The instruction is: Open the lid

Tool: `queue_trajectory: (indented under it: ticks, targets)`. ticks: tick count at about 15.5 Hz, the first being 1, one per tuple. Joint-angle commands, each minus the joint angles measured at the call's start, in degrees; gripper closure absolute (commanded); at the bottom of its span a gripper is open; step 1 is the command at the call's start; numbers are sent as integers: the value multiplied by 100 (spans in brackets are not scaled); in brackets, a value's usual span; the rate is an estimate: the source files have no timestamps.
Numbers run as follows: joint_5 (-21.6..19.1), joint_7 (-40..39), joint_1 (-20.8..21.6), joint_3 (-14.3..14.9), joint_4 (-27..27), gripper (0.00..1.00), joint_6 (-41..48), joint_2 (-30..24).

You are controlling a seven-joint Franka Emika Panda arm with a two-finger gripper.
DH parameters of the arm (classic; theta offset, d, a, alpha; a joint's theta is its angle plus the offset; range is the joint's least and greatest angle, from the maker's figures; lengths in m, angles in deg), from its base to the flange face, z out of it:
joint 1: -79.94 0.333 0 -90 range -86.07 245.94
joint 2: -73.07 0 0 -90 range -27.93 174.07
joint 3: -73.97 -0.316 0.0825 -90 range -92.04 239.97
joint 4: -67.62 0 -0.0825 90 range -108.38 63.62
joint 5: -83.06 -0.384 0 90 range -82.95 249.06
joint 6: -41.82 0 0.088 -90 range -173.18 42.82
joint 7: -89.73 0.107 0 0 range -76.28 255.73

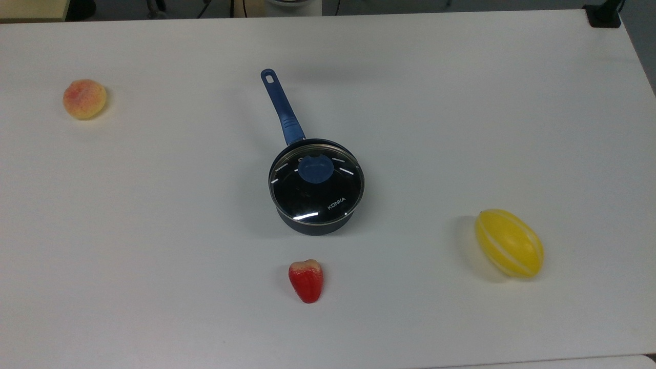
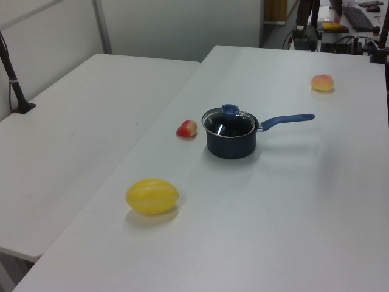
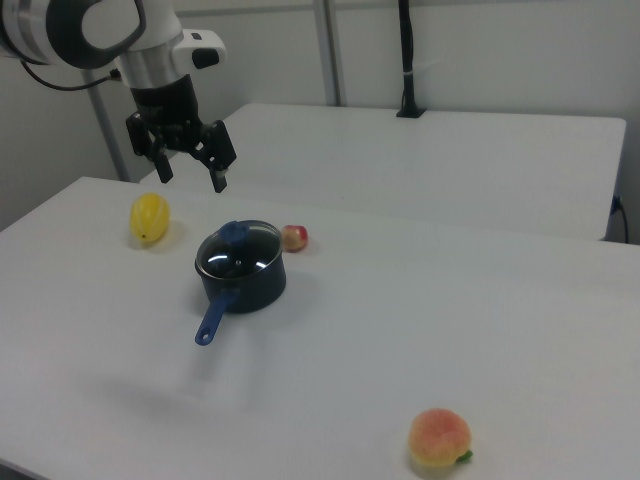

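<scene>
The lid (image 1: 316, 188) sat closed on the saucepan (image 1: 313, 225) near the centre of the white tabletop (image 1: 461, 102), blue knob (image 1: 313, 169) upward. In the right view, the gripper (image 3: 192, 178) hung above the tabletop, up and to the right view's left of the lid (image 3: 239, 251), touching nothing, its jaws apart. A yellow melon (image 1: 509, 243), a red fruit (image 1: 306, 280) and a peach (image 1: 84, 99) lay well apart around the saucepan.

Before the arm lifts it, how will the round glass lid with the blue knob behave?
The round glass lid with the blue knob looks rigid and probably breakable. It seems to rest loosely on the dark saucepan, so it should lift free. Its glossy glass may be slippery.
</scene>
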Motion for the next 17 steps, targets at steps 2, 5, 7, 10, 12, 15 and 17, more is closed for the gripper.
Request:
queue_trajectory:
  ticks: [2,5,7,10,12,15,17]
  targets:
    - [-98,-36,-31,-43,-54,0,-137,-43]
    - [-98,-36,-31,-43,-63,0,-128,-43]
    - [-98,-36,-31,-43,-72,0,-120,-52]
    - [-107,-97,-31,-43,-72,0,-93,-52]
    - [-107,-97,21,-43,-133,0,-85,-60]
    - [-107,-71,118,-52,-186,0,-58,-43]
    - [-107,-18,241,-140,-221,0,-102,10]
